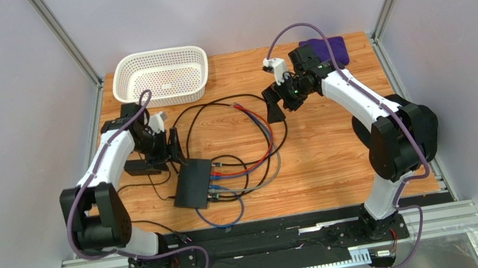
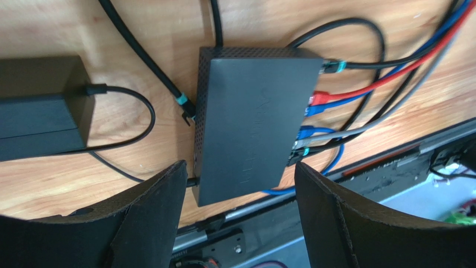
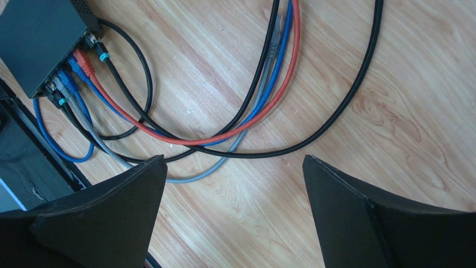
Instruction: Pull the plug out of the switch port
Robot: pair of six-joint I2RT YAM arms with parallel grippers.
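My left tool (image 2: 239, 167) hangs spread wide just above the switch (image 2: 251, 111), pinching nothing. My right tool (image 3: 234, 162) is spread even wider and is also empty, over the looping cables (image 3: 223, 137) well away from the box. The switch lies flat on the worktop (image 1: 340, 153) in front of my left arm, near the power brick (image 2: 39, 106). Its plugs crowd the long edge facing my right side: a black one, the red plug (image 2: 319, 99), blues and a grey. My worry is that the box looks light and nothing pins it, so a tug could drag it along instead of freeing the plug. The plugs sit tight together, so broad fingers may catch a neighbour. The latch tabs are too small for me to make out; pulling against a locked one could strain the port. The crossed leads could also snag.
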